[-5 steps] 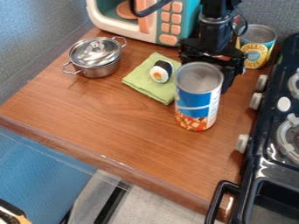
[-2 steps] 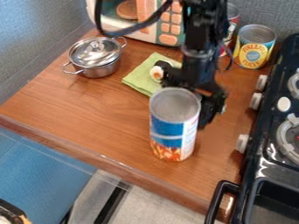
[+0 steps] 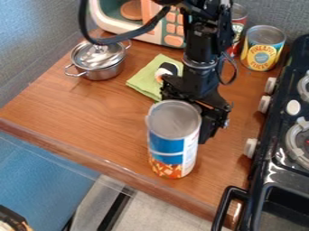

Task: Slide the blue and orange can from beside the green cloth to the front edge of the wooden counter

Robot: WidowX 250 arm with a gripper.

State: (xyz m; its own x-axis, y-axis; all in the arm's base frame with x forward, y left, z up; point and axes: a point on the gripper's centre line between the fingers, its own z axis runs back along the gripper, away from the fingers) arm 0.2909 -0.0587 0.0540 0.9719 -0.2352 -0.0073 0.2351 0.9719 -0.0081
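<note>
The black gripper (image 3: 194, 110) hangs over the middle right of the counter, open against the back of a large blue-and-white can (image 3: 172, 139) with orange pieces pictured near its base. The can is upright in front of the gripper, toward the counter's front edge. Whether its base touches the wood I cannot tell. Behind and to the left, a green cloth (image 3: 143, 80) lies on the counter with a sushi piece (image 3: 167, 71) on it, partly covered by the gripper.
A lidded steel pot (image 3: 98, 61) stands at the back left, near a toy microwave (image 3: 107, 18). A yellow-labelled can (image 3: 263, 48) and a red can (image 3: 238, 28) stand at the back right. The stove (image 3: 278, 155) borders the counter (image 3: 91, 117) on the right.
The gripper and the blue-and-white can have moved together toward the front left of the counter. The red can has come into fuller view behind the arm.
</note>
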